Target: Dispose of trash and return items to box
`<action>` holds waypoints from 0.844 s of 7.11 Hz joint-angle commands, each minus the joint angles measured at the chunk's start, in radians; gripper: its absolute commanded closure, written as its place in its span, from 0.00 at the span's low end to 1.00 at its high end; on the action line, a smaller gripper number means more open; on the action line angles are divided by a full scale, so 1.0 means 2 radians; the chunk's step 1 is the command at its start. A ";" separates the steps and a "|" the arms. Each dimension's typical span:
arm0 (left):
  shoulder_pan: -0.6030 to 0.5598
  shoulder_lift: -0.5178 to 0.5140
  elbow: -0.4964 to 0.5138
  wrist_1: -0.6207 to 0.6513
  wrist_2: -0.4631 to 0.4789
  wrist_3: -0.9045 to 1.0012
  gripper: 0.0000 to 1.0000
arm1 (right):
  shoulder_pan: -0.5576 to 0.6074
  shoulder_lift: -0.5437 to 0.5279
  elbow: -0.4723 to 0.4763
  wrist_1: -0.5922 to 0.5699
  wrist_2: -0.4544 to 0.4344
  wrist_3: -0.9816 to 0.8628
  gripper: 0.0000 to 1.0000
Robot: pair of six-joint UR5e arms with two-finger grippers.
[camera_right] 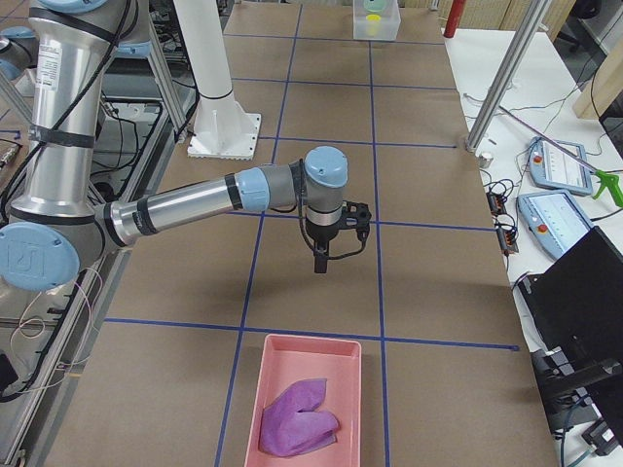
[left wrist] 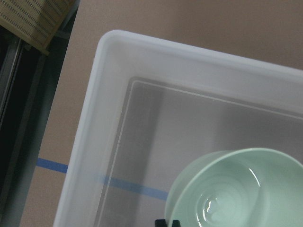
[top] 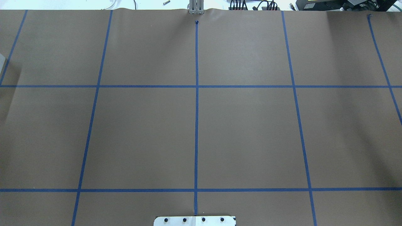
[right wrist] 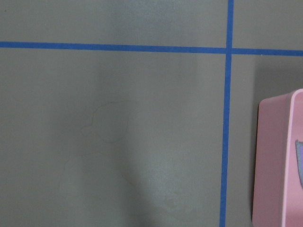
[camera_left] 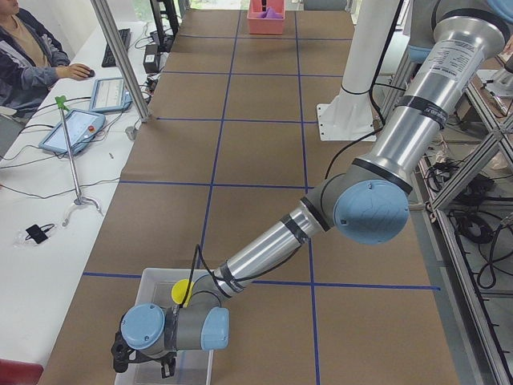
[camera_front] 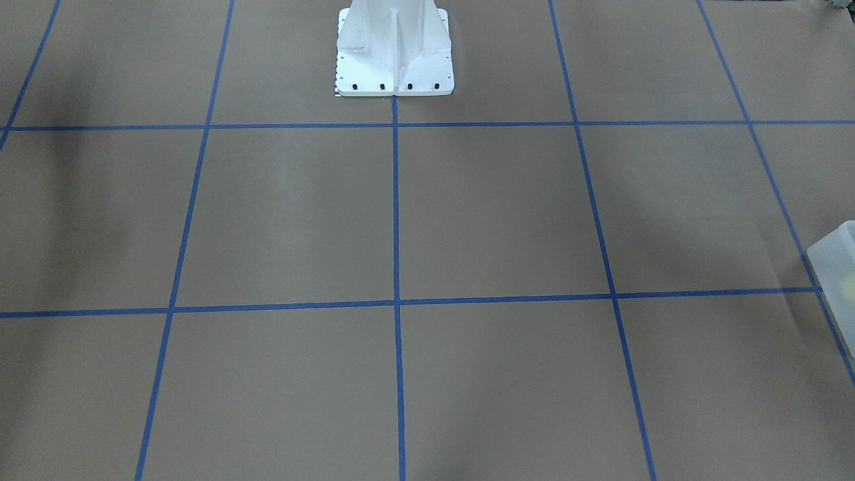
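The translucent white box (left wrist: pixel 90 118) fills the left wrist view, with the mint-green bowl (left wrist: pixel 236 189) inside it at the lower right. A black fingertip (left wrist: pixel 166 222) shows at the bowl's rim; I cannot tell whether it grips. In the exterior left view my left gripper (camera_left: pixel 144 365) hangs over the box (camera_left: pixel 148 281), which holds the yellow cup (camera_left: pixel 183 289). My right gripper (camera_right: pixel 321 263) hovers over bare table beyond the pink tray (camera_right: pixel 277 360), which holds crumpled purple trash (camera_right: pixel 297 420). I cannot tell its state.
The white robot base (camera_front: pixel 394 60) stands at the table's rear middle. A corner of the box (camera_front: pixel 835 264) shows at the front-facing view's right edge. Blue tape lines (top: pixel 196 110) grid the brown table. An operator (camera_left: pixel 28 56) sits at a side desk with tablets.
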 commanded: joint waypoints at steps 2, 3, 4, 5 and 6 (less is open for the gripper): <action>0.015 0.000 0.000 -0.006 0.000 -0.005 0.36 | -0.001 0.000 0.002 0.000 -0.002 0.000 0.00; 0.018 0.001 -0.004 -0.006 -0.001 -0.003 0.28 | -0.001 0.000 0.003 0.000 -0.001 0.000 0.00; 0.016 -0.002 -0.013 -0.004 -0.019 -0.002 0.29 | -0.001 0.000 0.005 0.000 -0.001 0.000 0.00; 0.010 0.000 -0.027 0.001 -0.059 -0.006 0.29 | -0.001 0.000 0.006 -0.001 -0.001 0.000 0.00; -0.002 0.003 -0.060 0.007 -0.084 -0.008 0.28 | -0.001 0.000 0.007 -0.001 -0.002 0.000 0.00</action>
